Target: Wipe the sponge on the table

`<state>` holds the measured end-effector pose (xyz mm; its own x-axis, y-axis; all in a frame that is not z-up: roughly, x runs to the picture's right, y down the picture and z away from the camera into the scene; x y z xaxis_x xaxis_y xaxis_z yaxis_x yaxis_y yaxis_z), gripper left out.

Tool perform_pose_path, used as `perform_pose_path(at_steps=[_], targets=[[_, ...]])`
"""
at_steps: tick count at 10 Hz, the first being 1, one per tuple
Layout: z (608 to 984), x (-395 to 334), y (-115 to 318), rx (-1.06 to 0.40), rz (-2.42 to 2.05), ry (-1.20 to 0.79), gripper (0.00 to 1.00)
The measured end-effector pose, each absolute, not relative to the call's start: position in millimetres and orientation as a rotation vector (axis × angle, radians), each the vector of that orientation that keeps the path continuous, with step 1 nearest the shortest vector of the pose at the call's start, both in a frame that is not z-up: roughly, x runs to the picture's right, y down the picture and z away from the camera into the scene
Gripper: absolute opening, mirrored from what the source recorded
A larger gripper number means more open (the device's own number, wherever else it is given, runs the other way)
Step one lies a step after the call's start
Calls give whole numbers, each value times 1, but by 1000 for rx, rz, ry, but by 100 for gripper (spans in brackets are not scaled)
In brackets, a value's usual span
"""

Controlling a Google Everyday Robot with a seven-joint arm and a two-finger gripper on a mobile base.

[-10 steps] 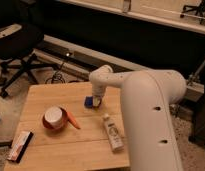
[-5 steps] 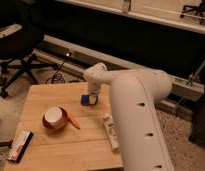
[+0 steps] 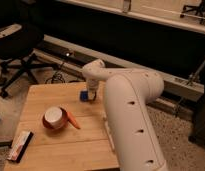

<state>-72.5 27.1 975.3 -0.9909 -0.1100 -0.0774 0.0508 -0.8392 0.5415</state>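
- Containers first: there's just one, a white cup (image 3: 54, 115) sitting in a round red-orange dish (image 3: 46, 122) on the left half of the table (image 3: 66, 150). The inside of the cup looks pale and I can't make out anything in it.
- An orange tapered thing (image 3: 72, 120), kinda carrot-shaped, lies flat on the wood. It's touching the right side of the dish and points toward the front right.
- Labels: a flat rectangular packet (image 3: 20, 145) lies at the front left edge of the table. It's pale with reddish patches and a dark edge. There's probably print on it, but none of it is readable.
- The sponge (image 3: 84, 95) is a small dark blue block. It sits on the tabletop near the far edge, a bit right of the middle and well apart from the cup.
- The gripper (image 3: 90, 92) is down at the sponge, right on top of and beside it. I honestly can't tell whether it's clamped on the sponge or just resting against it.
- The arm (image 3: 131, 115) is smooth white plastic, fat and rounded, with a few small dark holes down its side. It covers the right part of the table.
- The table is pale wood planks with visible seams, rectangular and low.
- Behind it on the left is a black office chair (image 3: 18, 47), and the floor (image 3: 178, 135) is speckled grey.
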Motion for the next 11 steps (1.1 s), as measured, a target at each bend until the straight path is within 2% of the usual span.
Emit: perform_pose_path(at_steps=[11], targets=[[1007,-4,15,28,-2878,-848,20]])
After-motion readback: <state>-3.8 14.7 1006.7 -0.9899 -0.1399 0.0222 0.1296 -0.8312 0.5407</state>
